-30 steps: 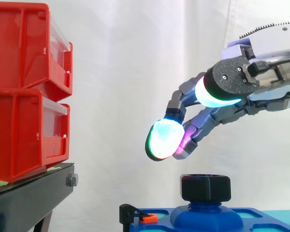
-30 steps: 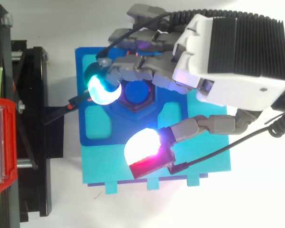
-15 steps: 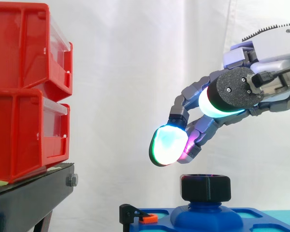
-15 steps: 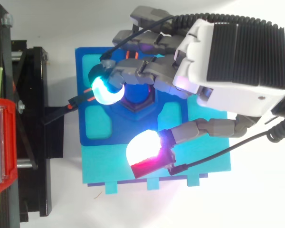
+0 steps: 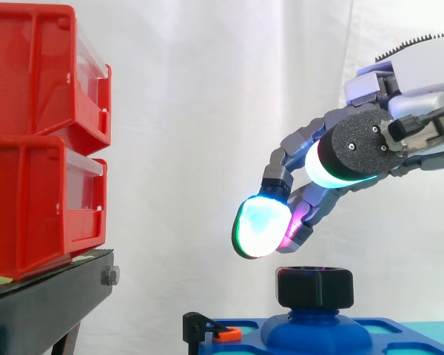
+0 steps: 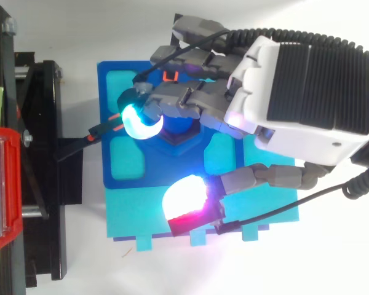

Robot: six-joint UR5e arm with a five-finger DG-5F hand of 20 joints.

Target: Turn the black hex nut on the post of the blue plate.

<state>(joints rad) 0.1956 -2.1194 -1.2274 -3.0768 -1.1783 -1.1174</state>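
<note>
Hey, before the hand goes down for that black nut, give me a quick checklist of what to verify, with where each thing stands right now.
1. Hand empty, fingers relaxed: ok.
2. Black hex nut seated level on the post of the blue plate: ok.
3. Fingers over the nut, top view: ok.
4. Fingertips touching the nut: not ok, a gap shows in the side view.
5. Nut between thumb and fingers: not ok, the thumb pad sits off to one side over the cyan base.
6. Red bins away from the hand: ok.
</note>
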